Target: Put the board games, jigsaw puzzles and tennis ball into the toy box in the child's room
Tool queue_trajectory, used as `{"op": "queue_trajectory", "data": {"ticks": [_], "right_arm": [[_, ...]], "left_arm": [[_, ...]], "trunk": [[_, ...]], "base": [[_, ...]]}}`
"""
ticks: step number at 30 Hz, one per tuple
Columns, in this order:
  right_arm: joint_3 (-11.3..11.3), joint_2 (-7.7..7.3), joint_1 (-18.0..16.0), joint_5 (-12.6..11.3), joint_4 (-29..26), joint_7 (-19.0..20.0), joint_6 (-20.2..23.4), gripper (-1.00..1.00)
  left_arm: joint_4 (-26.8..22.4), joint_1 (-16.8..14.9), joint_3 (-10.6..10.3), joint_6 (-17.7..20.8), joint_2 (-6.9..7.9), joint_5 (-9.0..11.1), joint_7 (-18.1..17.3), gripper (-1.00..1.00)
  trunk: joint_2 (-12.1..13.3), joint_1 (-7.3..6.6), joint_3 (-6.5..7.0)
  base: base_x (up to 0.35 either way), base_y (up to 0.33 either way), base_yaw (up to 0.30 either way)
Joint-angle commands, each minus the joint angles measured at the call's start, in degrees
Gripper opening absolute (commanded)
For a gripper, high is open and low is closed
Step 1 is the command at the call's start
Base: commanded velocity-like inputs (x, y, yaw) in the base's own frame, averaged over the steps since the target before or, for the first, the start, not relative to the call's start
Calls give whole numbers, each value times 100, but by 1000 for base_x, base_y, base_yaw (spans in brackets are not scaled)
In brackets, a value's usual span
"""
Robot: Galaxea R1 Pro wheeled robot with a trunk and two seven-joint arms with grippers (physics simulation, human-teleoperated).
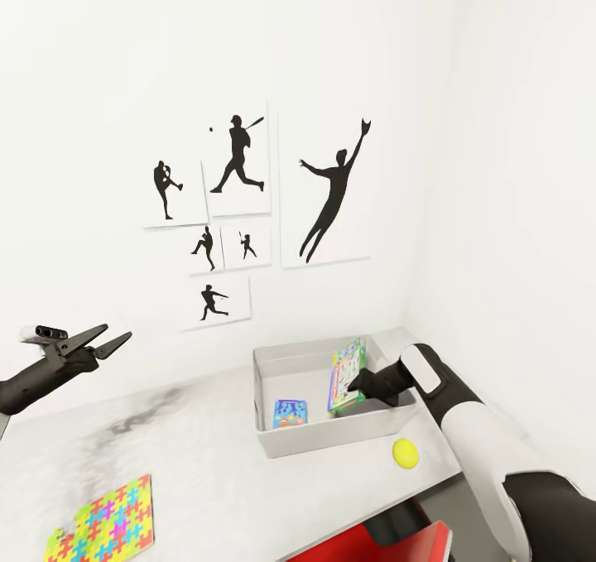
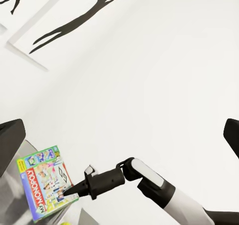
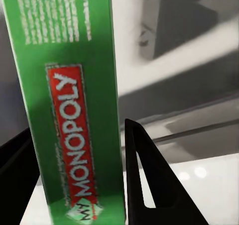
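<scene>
Over the toy box [image 1: 273, 444] our right gripper [image 1: 354, 386] clamps the green game [image 1: 346, 375] upright for lowering inside, left gripper [image 1: 106, 340] idling wide.

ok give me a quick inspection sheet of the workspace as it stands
surface: pale table with a dark smudge on its top
job's things: grey toy box holds a blue board game lying flat; green Monopoly game held upright over the box; tennis ball on the table beside the box; one jigsaw puzzle at the near edge
clutter: nothing seen
grippers: right end effector shut on the Monopoly game; left end effector open, empty, raised above the table
cables: nothing seen
surroundings: white walls, baseball silhouette pictures, red object below the table's edge
</scene>
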Motion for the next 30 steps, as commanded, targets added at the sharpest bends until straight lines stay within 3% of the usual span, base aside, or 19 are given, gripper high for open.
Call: {"op": "queue_trajectory", "data": {"ticks": [1, 8, 17, 30], "right_arm": [[40, 4, -7, -56, 5, -60, 6, -100], [41, 12, -15, -16, 40, -75, -5, -100], [45, 37, -48, 312, 92, -76, -263, -100], [92, 43, -85, 353, 129, -77, -301, -100]], "left_arm": [[0, -5, 2, 61, 1, -5, -23, 100], [0, -5, 1, 61, -7, -2, -23, 100], [0, -5, 0, 61, -7, 3, -23, 100], [0, -5, 0, 61, -8, 2, -23, 100]], "trunk": [[-9, 2, -10], [-9, 2, -10], [-9, 2, -10], [-9, 2, -10]], "base": [[0, 0, 0], [0, 0, 0], [0, 0, 0], [0, 0, 0]]}}
